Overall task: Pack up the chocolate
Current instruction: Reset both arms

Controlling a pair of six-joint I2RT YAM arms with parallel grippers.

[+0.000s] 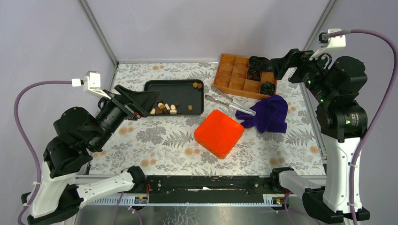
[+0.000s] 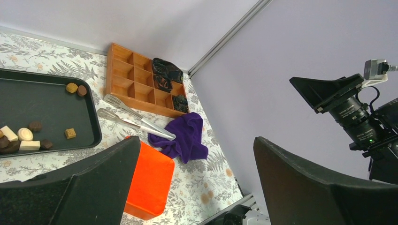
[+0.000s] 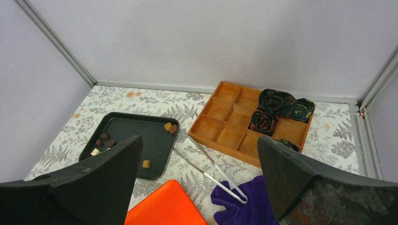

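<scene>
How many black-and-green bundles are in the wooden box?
4 bundles at the right end of the wooden box: two adjacent in the far row, one in the middle row, one in the near right corner, partly hidden.

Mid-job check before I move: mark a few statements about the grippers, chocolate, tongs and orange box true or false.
1. The left gripper and right gripper are both open and empty. True.
2. Every chocolate lies on the black tray; none is in the wooden box. True.
3. The right gripper holds the tongs. False: the tongs lie on the table between tray and box.
4. The orange box sits in the tray. False: the orange box rests on the table, outside the tray.
</scene>
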